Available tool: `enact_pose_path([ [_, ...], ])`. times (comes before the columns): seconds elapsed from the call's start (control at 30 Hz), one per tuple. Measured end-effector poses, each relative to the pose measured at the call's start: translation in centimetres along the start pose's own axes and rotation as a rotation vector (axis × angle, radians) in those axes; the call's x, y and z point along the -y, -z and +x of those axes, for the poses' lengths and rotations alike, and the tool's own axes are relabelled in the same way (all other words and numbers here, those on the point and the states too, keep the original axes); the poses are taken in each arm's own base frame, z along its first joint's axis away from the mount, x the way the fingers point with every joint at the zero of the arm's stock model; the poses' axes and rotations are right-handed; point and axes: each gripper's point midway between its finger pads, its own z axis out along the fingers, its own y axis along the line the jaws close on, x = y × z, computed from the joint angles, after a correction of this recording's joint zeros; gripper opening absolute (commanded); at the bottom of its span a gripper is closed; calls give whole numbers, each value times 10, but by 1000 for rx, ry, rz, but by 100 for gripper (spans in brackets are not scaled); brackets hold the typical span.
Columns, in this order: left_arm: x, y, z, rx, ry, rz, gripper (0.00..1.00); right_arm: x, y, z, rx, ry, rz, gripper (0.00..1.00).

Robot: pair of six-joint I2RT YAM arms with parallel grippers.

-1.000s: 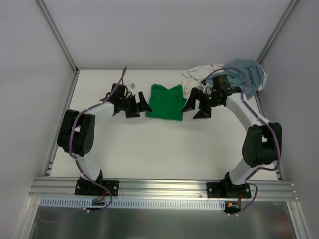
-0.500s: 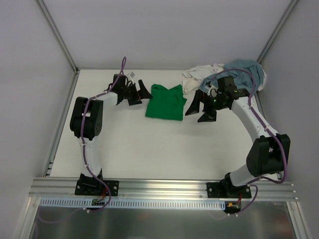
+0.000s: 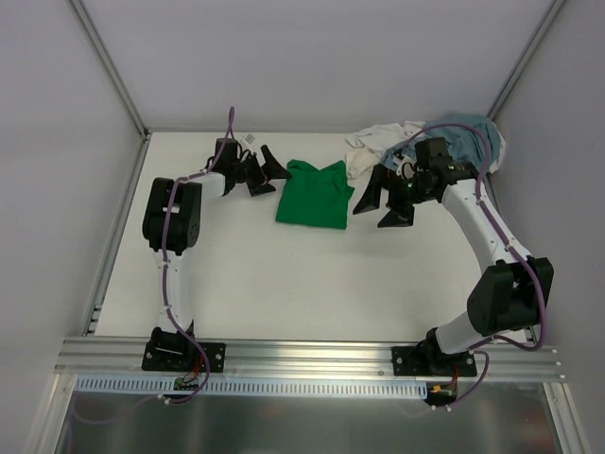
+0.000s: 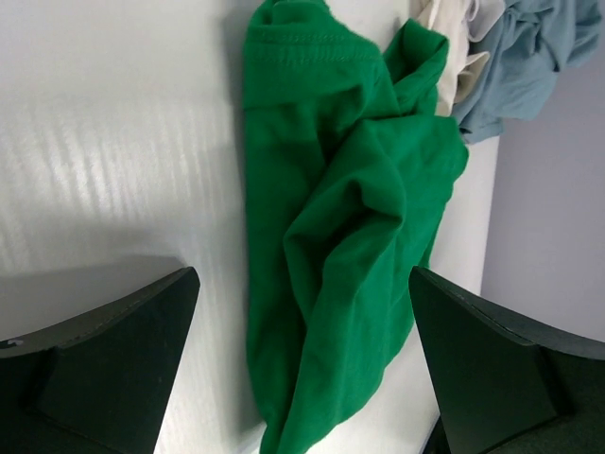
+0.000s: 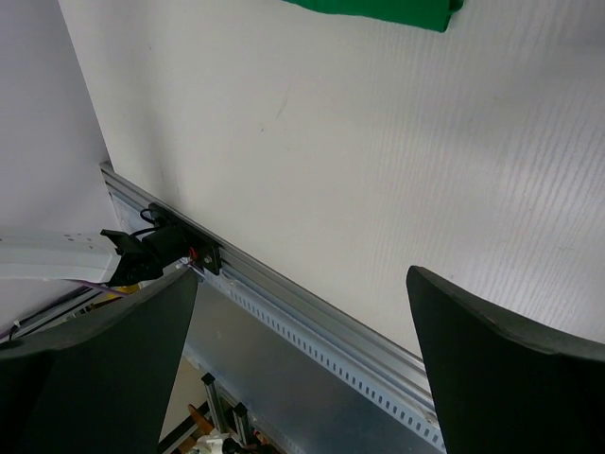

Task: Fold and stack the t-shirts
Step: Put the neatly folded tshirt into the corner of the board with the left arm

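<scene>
We are looking down on a white table [image 3: 284,274] with two arms rising from its near edge, and we are judging the job about a third done. Midway up the table the green shirt [image 3: 315,194] is lying as a compact, roughly square bundle. It appears to be folded already, though the left wrist view is showing its top layer rumpled. The left gripper [image 3: 267,180] is hovering just beside the shirt's far left corner, jaws spread wide with nothing between them. The right gripper [image 3: 374,214] is hanging just off the shirt's right edge, likewise gaping and empty. Farther back, in the far right corner, the white shirt [image 3: 364,147] and the blue shirt [image 3: 468,132] are sitting in one crumpled heap, touching each other. Both are waiting to be folded, and no stack is forming yet. Against a second ago, the left arm is standing straighter, and its gripper is sitting farther back along the shirt's left side. The right arm's elbow is swinging outward and its gripper is rising slightly. The green shirt is lying unmoved and both grippers are staying wide.
</scene>
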Motion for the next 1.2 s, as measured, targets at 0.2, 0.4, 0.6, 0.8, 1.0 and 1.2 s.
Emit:
enact_pose_path([
  [0.2,9,-13,3,-29,33,66,99,-3,3,-4,11,1,0,99],
  [0.4,28,-29,21,-96,29,119,99,-2,2,-3,5,-8,6,99],
  [0.6,50,-44,53,-174,20,150,99,-2,2,-3,5,-11,9,100],
  [0.8,61,-52,72,-214,29,159,70,-3,4,-4,2,-13,10,99],
  [1.0,39,-62,89,-259,98,123,0,-7,6,-8,6,-7,9,100],
  [1.2,37,-62,90,-264,100,118,0,-7,7,-7,2,-9,11,99],
])
